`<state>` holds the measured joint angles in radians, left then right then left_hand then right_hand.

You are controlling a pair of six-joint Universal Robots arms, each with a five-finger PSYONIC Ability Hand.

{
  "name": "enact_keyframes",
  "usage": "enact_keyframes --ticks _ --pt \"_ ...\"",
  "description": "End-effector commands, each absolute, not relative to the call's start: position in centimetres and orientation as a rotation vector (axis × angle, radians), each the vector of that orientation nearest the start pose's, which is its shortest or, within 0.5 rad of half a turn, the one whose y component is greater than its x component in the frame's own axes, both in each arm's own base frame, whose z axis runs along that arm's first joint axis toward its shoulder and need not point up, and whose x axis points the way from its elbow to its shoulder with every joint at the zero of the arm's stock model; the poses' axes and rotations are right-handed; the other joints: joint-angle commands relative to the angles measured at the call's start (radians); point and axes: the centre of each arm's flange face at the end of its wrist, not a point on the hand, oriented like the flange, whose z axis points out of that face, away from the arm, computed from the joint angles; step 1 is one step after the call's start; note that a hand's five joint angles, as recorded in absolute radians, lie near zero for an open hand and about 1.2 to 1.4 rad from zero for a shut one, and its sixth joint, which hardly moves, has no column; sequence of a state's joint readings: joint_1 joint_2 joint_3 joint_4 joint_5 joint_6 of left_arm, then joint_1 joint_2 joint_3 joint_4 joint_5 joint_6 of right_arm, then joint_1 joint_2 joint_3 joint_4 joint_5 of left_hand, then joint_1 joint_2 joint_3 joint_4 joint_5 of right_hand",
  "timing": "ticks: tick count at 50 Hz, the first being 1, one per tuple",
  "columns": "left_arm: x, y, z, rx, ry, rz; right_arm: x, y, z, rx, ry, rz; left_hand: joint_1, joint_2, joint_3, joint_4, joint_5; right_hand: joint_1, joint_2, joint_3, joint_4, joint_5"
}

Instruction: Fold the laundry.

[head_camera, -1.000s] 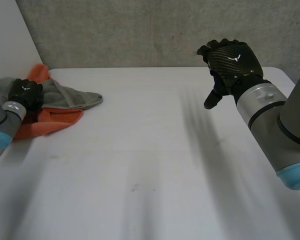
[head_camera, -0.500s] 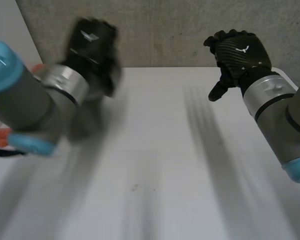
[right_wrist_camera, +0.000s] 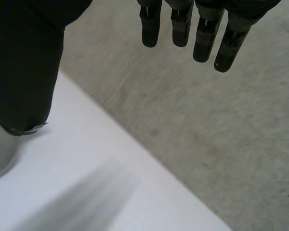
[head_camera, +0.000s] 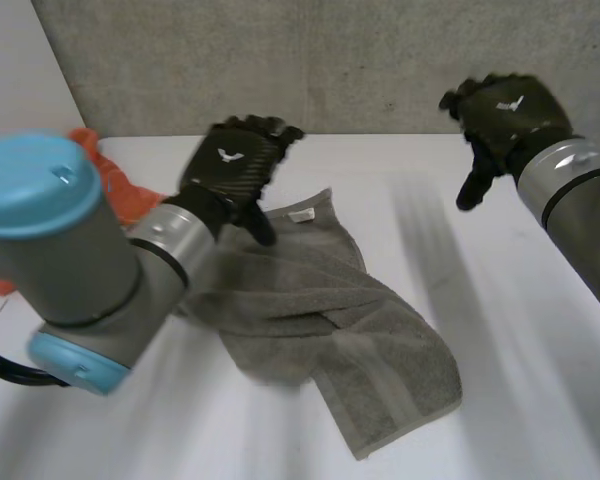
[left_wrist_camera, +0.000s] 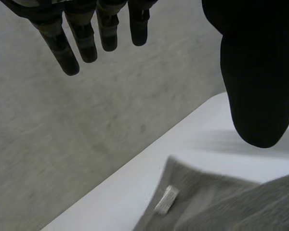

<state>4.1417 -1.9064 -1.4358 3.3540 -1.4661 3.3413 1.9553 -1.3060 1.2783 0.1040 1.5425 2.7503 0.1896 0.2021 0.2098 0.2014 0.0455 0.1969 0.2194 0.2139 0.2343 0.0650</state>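
A grey towel (head_camera: 325, 320) lies crumpled and loosely spread in the middle of the white table (head_camera: 520, 330), with a small white label (head_camera: 301, 214) at its far edge. In the left wrist view the label (left_wrist_camera: 165, 199) and the towel's corner (left_wrist_camera: 221, 202) lie below the thumb. My left hand (head_camera: 235, 170) hovers open over the towel's far left part, fingers (left_wrist_camera: 82, 36) straight and holding nothing. At the back right my right hand (head_camera: 500, 115) is raised off the table, open and empty, with its fingers (right_wrist_camera: 202, 29) spread.
An orange cloth (head_camera: 115, 180) lies at the table's far left, partly behind my left arm (head_camera: 70, 270). A grey wall (head_camera: 360, 60) runs along the table's back edge.
My left hand has carried the grey towel from the far left pile to the middle and let it go. The right hand has drifted a little to the right.
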Motion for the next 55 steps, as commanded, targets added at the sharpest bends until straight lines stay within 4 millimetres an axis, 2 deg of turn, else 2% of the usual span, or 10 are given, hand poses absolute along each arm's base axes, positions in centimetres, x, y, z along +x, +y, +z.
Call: enact_keyframes --ticks 1,9,17,22,39,43,46,49,53,55 --pt "-28.9 -26.7 25.0 0.945 2.351 -2.249 26.2 -26.8 27.2 -1.25 2.238 -1.839 0.033 0.02 0.012 0.021 0.002 -0.022 -0.045 -0.039 -0.06 -0.065" --pt "-26.1 -29.9 20.6 1.007 2.373 -1.978 27.1 -23.8 23.8 -1.27 2.308 -1.557 0.083 0.07 0.062 0.071 0.052 -0.022 -0.045 -0.039 -0.06 -0.065" --pt "-22.7 -33.7 17.0 1.159 2.255 -1.79 28.8 -19.9 19.6 -1.19 2.252 -1.469 0.121 0.108 0.101 0.109 0.09 0.12 0.098 0.103 0.083 0.077" --pt "-22.4 -34.8 15.2 1.239 2.268 -1.76 29.9 -17.8 17.7 -1.221 2.176 -1.485 0.156 0.143 0.136 0.144 0.125 0.12 0.098 0.103 0.083 0.077" --pt "-23.7 -31.8 13.4 1.415 2.427 -1.682 32.2 -17.4 13.5 -1.26 2.09 -1.517 0.499 0.487 0.479 0.487 0.469 0.633 0.61 0.616 0.595 0.59" --pt "-24.3 -31.4 13.1 1.444 2.427 -1.68 32.2 -17.9 13.4 -1.251 2.11 -1.542 0.742 0.73 0.722 0.731 0.712 1.197 1.174 1.18 1.16 1.154" --pt "-24.8 -31.3 13.2 1.456 2.413 -1.695 31.9 -18.5 13.9 -1.225 2.135 -1.581 1.176 1.164 1.156 1.165 1.146 1.199 1.177 1.182 1.162 1.157" --pt "-25.7 -30.9 13.5 1.458 2.402 -1.735 31.7 -18.9 14.8 -1.198 2.147 -1.629 1.207 1.194 1.186 1.195 1.176 1.199 1.177 1.182 1.162 1.157" --pt "-26.8 -30.4 15.3 1.402 2.387 -1.812 31.5 -19.0 18.8 -1.145 2.07 -1.746 1.207 1.194 1.186 1.195 1.176 1.199 1.177 1.182 1.162 1.157" --pt "-27.0 -30.1 17.8 1.339 2.347 -1.895 30.3 -20.2 21.6 -1.083 2.055 -1.842 1.207 1.194 1.186 1.195 1.176 1.199 1.177 1.182 1.162 1.157"
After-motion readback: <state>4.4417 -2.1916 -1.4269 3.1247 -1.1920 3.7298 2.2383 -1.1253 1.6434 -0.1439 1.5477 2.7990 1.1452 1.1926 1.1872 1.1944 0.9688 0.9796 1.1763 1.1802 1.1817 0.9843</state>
